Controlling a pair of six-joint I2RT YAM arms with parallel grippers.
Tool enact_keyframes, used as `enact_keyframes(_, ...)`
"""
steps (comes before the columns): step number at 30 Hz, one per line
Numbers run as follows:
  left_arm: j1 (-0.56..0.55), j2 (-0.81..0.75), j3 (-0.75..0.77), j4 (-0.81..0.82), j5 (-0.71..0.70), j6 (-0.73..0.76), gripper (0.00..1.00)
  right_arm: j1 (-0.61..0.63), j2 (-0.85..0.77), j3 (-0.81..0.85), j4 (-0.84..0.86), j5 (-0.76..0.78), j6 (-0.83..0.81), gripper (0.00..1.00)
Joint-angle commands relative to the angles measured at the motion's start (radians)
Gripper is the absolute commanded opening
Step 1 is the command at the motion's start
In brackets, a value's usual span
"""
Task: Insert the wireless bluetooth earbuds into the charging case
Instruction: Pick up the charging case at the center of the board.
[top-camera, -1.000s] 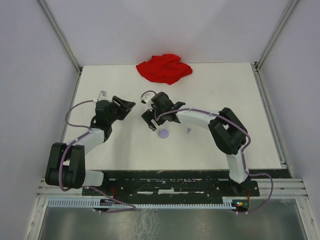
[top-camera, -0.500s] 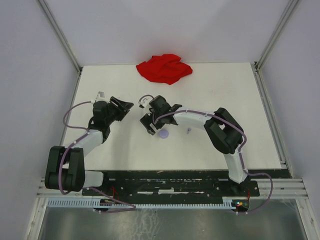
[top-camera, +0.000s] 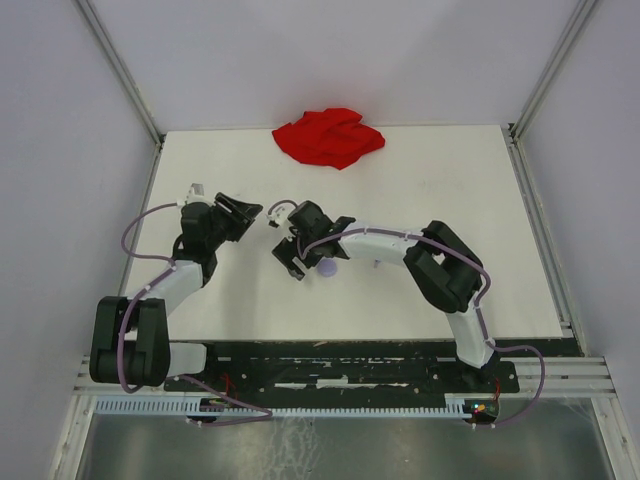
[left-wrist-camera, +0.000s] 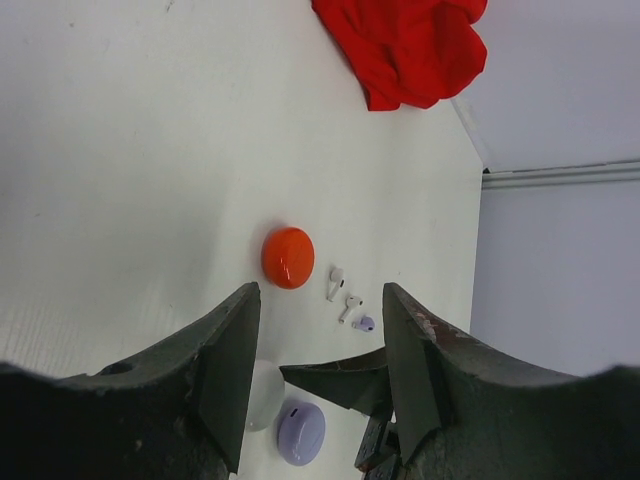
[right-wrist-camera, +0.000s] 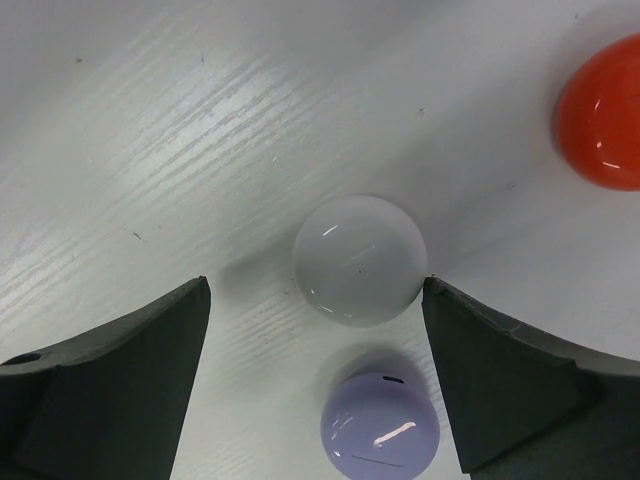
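Note:
Three shut round cases lie together on the table: a white case (right-wrist-camera: 360, 260), a lavender case (right-wrist-camera: 380, 428) and a red-orange case (right-wrist-camera: 605, 115). My right gripper (right-wrist-camera: 316, 290) is open, hovering over the white case, which lies between its fingers. The left wrist view shows the red-orange case (left-wrist-camera: 288, 257), two white earbuds (left-wrist-camera: 335, 283), one lavender earbud (left-wrist-camera: 364, 323), the white case (left-wrist-camera: 262, 395) and the lavender case (left-wrist-camera: 300, 432). My left gripper (left-wrist-camera: 320, 295) is open and empty, pointing at them from the left. In the top view the right gripper (top-camera: 290, 252) hides the white case; the lavender case (top-camera: 328, 267) shows.
A crumpled red cloth (top-camera: 328, 136) lies at the table's far edge, also in the left wrist view (left-wrist-camera: 405, 45). The left gripper (top-camera: 246, 212) sits just left of the right one. White walls and metal rails enclose the table.
My right gripper has moved left and nearer, settling over the white case. My left arm has shifted slightly left. The cases and earbuds have not moved.

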Motion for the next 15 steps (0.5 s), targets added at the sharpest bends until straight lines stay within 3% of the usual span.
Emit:
enact_keyframes(1,0.011,-0.026,-0.006,0.024,0.036,0.04,0.58,0.001,0.003,0.038,-0.034,0.07,-0.046,0.95)
enact_keyframes(15,0.025,-0.011,-0.009,0.041,0.057,0.031,0.58,0.001,0.072,0.117,-0.047,0.188,-0.061,0.95)
